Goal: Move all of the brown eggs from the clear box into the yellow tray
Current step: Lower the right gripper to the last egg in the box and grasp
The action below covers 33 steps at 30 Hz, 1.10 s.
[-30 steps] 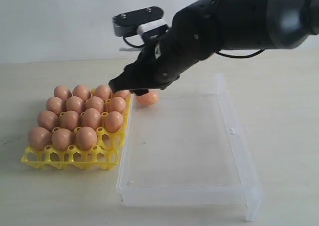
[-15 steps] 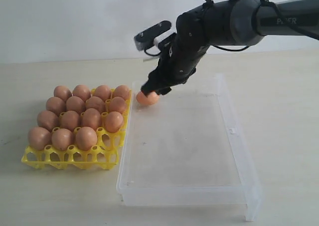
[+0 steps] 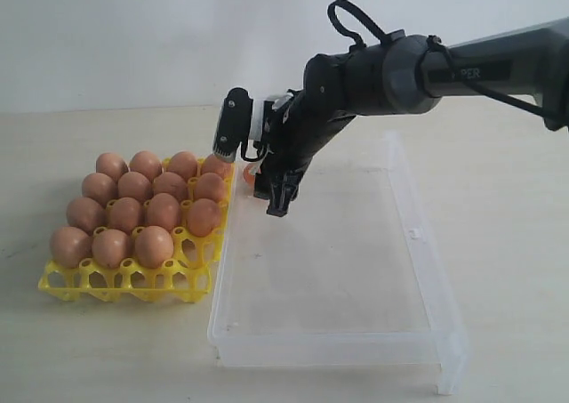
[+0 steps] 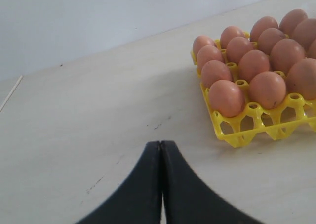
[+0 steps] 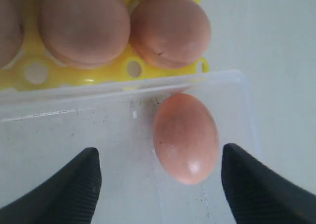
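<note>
One brown egg (image 5: 186,137) lies loose in the far left corner of the clear box (image 3: 418,243), against its wall (image 5: 123,93) on the tray side. My right gripper (image 5: 159,155) hangs open above it, one finger (image 5: 74,189) on each side and not touching. In the exterior view the right gripper (image 3: 271,194) hides most of that egg (image 3: 250,173). The yellow tray (image 3: 116,289) left of the box holds several brown eggs (image 3: 133,214). My left gripper (image 4: 161,144) is shut on nothing, well above the table beside the yellow tray (image 4: 247,130).
The clear box holds nothing but the one egg. Two tray eggs (image 5: 84,23) (image 5: 170,28) sit just beyond the box wall from my right gripper. The black right arm (image 3: 400,65) reaches in from the right above the box's far end.
My right arm has swung away from the tray's far right corner to the box's far left corner. Its gripper now points down over the loose egg.
</note>
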Tool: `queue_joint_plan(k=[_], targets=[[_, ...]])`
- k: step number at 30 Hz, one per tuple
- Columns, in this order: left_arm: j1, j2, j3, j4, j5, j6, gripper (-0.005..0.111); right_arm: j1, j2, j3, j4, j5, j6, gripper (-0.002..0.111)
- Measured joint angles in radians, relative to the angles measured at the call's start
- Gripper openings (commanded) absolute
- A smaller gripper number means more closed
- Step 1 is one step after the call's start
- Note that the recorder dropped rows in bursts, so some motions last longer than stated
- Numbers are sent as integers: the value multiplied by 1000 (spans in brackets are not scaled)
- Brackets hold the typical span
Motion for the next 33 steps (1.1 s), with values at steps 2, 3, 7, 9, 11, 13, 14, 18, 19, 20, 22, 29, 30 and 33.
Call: queue_joint_plan(k=[2, 3, 7, 9, 11, 13, 14, 18, 19, 20, 22, 29, 30, 33], targets=[[0, 0, 0, 0, 0, 0, 0, 0, 11, 0, 2, -23, 0, 65], [0, 0, 0, 0, 0, 0, 0, 0, 18, 0, 2, -31, 0, 65], [0, 0, 0, 0, 0, 0, 0, 0, 38, 0, 2, -62, 0, 65], [0, 0, 0, 0, 0, 0, 0, 0, 47, 0, 2, -85, 0, 65], [0, 0, 0, 0, 0, 0, 0, 0, 52, 0, 2, -112, 0, 65], [0, 0, 0, 0, 0, 0, 0, 0, 59, 0, 4, -136, 0, 64], [0, 0, 0, 0, 0, 0, 0, 0, 64, 0, 4, -143, 0, 64], [0, 0, 0, 0, 0, 0, 0, 0, 78, 0, 6, -155, 0, 63], [0, 0, 0, 0, 0, 0, 0, 0, 81, 0, 6, -161, 0, 62], [0, 0, 0, 0, 0, 0, 0, 0, 86, 0, 6, -171, -2, 62], [0, 0, 0, 0, 0, 0, 0, 0, 94, 0, 8, -188, -2, 60], [0, 0, 0, 0, 0, 0, 0, 0, 114, -4, 15, -222, -2, 26], [0, 0, 0, 0, 0, 0, 0, 0, 114, -4, 15, -224, 0, 15], [0, 0, 0, 0, 0, 0, 0, 0, 114, -4, 15, -226, 3, 0]])
